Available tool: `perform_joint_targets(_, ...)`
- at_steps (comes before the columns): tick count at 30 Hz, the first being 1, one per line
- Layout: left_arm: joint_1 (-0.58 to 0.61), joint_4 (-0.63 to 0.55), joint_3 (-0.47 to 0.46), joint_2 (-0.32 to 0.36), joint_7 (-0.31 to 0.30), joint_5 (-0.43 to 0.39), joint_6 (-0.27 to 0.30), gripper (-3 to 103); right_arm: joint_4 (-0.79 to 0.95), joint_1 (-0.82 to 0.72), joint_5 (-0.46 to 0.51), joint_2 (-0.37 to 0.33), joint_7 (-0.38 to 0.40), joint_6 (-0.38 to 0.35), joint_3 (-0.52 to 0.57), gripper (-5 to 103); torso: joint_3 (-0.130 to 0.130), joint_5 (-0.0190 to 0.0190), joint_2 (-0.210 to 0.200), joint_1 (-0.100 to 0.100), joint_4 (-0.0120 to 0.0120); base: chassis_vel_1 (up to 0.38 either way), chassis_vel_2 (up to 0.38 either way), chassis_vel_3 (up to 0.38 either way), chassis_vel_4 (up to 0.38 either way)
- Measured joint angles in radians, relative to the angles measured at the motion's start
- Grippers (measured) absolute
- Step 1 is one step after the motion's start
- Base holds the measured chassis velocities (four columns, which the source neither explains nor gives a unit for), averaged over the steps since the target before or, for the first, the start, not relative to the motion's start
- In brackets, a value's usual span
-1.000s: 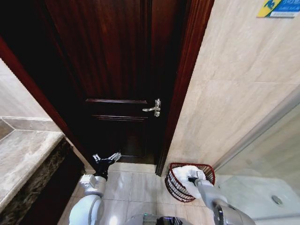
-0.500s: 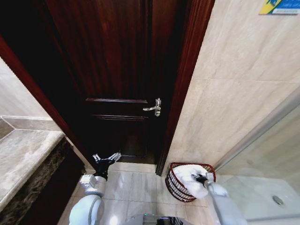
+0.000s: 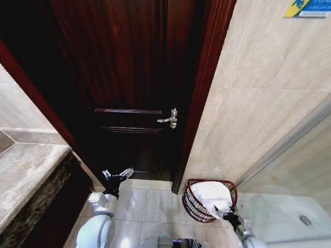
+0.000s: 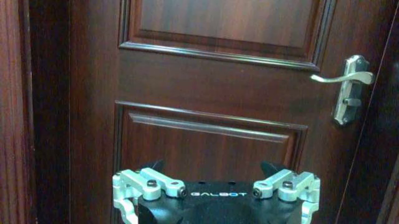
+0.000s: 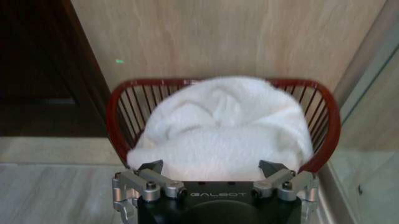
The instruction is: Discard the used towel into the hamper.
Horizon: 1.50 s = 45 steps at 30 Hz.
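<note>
The hamper [image 3: 190,202], a small reddish-brown wire basket, stands on the floor against the beige wall just right of the door frame. A white towel [image 3: 213,194] fills it and hangs over the rim nearest me. My right gripper [image 3: 229,213] hovers just on the near side of the hamper, open and holding nothing. In the right wrist view, the towel [image 5: 224,130] is heaped inside the hamper [image 5: 118,109], beyond the spread fingers of the right gripper [image 5: 212,167]. My left gripper [image 3: 118,174] is parked low in front of the door, open, and appears again in the left wrist view [image 4: 212,165].
A dark wooden door [image 3: 129,77] with a silver lever handle [image 3: 169,119] is straight ahead. A marble counter [image 3: 26,170] juts out at the left. A glass shower partition and white shower floor [image 3: 289,217] lie right of the hamper. Pale floor tiles [image 3: 150,204] are between.
My right gripper has let go of the towel and drawn back toward me, out of the hamper. The towel stays in the hamper. The left arm has not moved.
</note>
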Motion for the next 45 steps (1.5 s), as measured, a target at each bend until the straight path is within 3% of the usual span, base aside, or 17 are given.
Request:
perform_joint_targets(5, 0.000, 0.000, 0.000, 0.000, 0.000, 0.000, 0.000, 100, -0.103, 0.081, -0.028, 0.009, 0.016, 0.007, -0.013, 100, 0.000, -0.0005, 0.001, 0.000, 0.0003, 0.000, 0.000, 0.000, 0.000)
perform_joint_targets(9, 0.000, 0.000, 0.000, 0.000, 0.000, 0.000, 0.000, 100, -0.230, 0.168, -0.029, -0.003, 0.025, 0.013, -0.019, 89, 0.001, 0.0001, 0.001, 0.001, 0.0002, 0.000, 0.000, 0.000, 0.000)
perform_joint_targets(11, 0.000, 0.000, 0.000, 0.000, 0.000, 0.000, 0.000, 100, -0.262, 0.207, -0.017, -0.017, 0.027, -0.007, -0.025, 79, 0.001, -0.0002, 0.002, 0.001, 0.0001, 0.000, 0.000, 0.000, 0.000)
perform_joint_targets(13, 0.000, 0.000, 0.000, 0.000, 0.000, 0.000, 0.000, 100, -0.266, 0.217, -0.015, -0.020, 0.027, -0.013, -0.028, 79, 0.001, 0.0001, 0.002, 0.001, 0.0000, 0.000, 0.000, 0.000, 0.000)
perform_joint_targets(16, 0.000, 0.000, 0.000, 0.000, 0.000, 0.000, 0.000, 100, -0.263, 0.248, -0.011, -0.034, 0.025, -0.034, -0.037, 62, 0.001, -0.0001, 0.002, 0.001, -0.0001, 0.000, 0.000, 0.000, 0.000)
perform_joint_targets(18, 0.000, 0.000, 0.000, 0.000, 0.000, 0.000, 0.000, 100, -0.276, 0.266, -0.013, -0.038, 0.024, -0.040, -0.042, 57, 0.001, -0.0002, 0.003, 0.001, -0.0002, 0.000, 0.000, 0.000, 0.000)
perform_joint_targets(21, 0.000, 0.000, 0.000, 0.000, 0.000, 0.000, 0.000, 100, -0.381, 0.347, -0.037, -0.047, 0.015, -0.048, -0.056, 41, 0.002, 0.0000, 0.003, 0.001, -0.0002, 0.000, 0.000, 0.000, 0.000)
perform_joint_targets(22, 0.000, 0.000, 0.000, 0.000, 0.000, 0.000, 0.000, 100, -0.381, 0.347, -0.037, -0.047, 0.015, -0.048, -0.056, 41, 0.002, 0.0000, 0.003, 0.001, -0.0002, 0.000, 0.000, 0.000, 0.000)
perform_joint_targets(23, 0.000, 0.000, 0.000, 0.000, 0.000, 0.000, 0.000, 100, -0.427, 0.378, -0.053, -0.048, 0.011, -0.044, -0.059, 41, 0.002, -0.0004, 0.003, 0.001, 0.0000, 0.000, 0.000, 0.000, 0.000)
perform_joint_targets(29, 0.000, 0.000, 0.000, 0.000, 0.000, 0.000, 0.000, 100, -0.758, 0.568, -0.144, -0.027, -0.021, 0.000, -0.059, 15, 0.002, -0.0010, 0.003, 0.002, -0.0002, 0.000, 0.000, 0.000, 0.000)
perform_joint_targets(32, 0.000, 0.000, 0.000, 0.000, 0.000, 0.000, 0.000, 100, -0.849, 0.627, -0.170, -0.016, -0.028, 0.005, -0.051, 9, 0.002, -0.0025, 0.004, 0.001, 0.0001, 0.000, 0.000, 0.000, 0.000)
perform_joint_targets(36, 0.000, 0.000, 0.000, 0.000, 0.000, 0.000, 0.000, 100, -0.925, 0.681, -0.195, -0.001, -0.028, 0.006, -0.044, 8, 0.002, -0.0008, 0.004, 0.002, 0.0000, 0.000, 0.000, 0.000, 0.000)
perform_joint_targets(39, 0.000, 0.000, 0.000, 0.000, 0.000, 0.000, 0.000, 100, -0.874, 0.659, -0.161, -0.001, -0.029, -0.032, -0.053, 8, 0.002, -0.0003, 0.004, 0.002, -0.0002, 0.000, 0.000, 0.000, 0.000)
perform_joint_targets(44, 0.000, 0.000, 0.000, 0.000, 0.000, 0.000, 0.000, 100, -0.660, 0.556, -0.105, -0.031, -0.037, -0.077, -0.089, 28, 0.002, 0.0013, 0.003, 0.002, 0.0004, 0.000, 0.000, 0.000, 0.000)
perform_joint_targets(45, 0.000, 0.000, 0.000, 0.000, 0.000, 0.000, 0.000, 100, -0.660, 0.556, -0.105, -0.031, -0.037, -0.077, -0.089, 28, 0.002, 0.0013, 0.003, 0.002, 0.0004, 0.000, 0.000, 0.000, 0.000)
